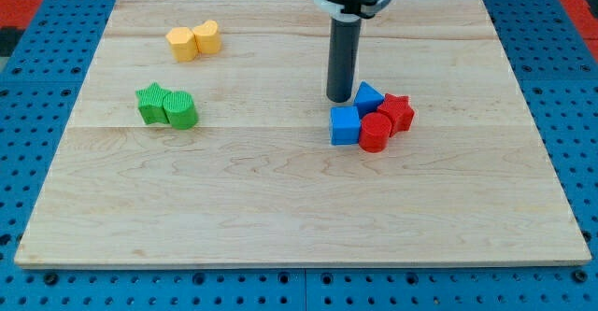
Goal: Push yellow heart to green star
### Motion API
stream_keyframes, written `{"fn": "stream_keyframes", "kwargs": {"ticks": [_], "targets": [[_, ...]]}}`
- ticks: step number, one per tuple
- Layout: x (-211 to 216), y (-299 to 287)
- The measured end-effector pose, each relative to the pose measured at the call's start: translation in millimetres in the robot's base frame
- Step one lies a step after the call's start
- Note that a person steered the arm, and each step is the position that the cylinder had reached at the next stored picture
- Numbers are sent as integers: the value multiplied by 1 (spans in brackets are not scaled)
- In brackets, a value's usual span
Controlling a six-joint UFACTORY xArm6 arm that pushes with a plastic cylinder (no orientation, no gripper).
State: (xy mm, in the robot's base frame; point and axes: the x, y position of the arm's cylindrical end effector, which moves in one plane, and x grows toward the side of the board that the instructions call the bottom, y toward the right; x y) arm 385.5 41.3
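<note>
The yellow heart (207,36) lies near the view's top left, touching a yellow pentagon-like block (182,44) on its left. The green star (150,103) lies lower on the left side, touching a green cylinder (180,110) on its right. My tip (338,98) rests on the board right of centre, just left of a blue triangle (368,95) and just above a blue cube (345,125). It is far to the right of the yellow heart and the green star.
A red cylinder (376,132) and a red star (396,112) sit packed against the blue blocks. The wooden board (280,208) lies on a blue perforated surface (570,87).
</note>
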Motion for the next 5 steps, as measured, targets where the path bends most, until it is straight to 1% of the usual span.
{"fn": "stream_keyframes", "kwargs": {"ticks": [1, 2, 3, 4, 5], "targets": [[-43, -15], [-96, -45], [-130, -91], [-147, -150], [-149, -188]]}}
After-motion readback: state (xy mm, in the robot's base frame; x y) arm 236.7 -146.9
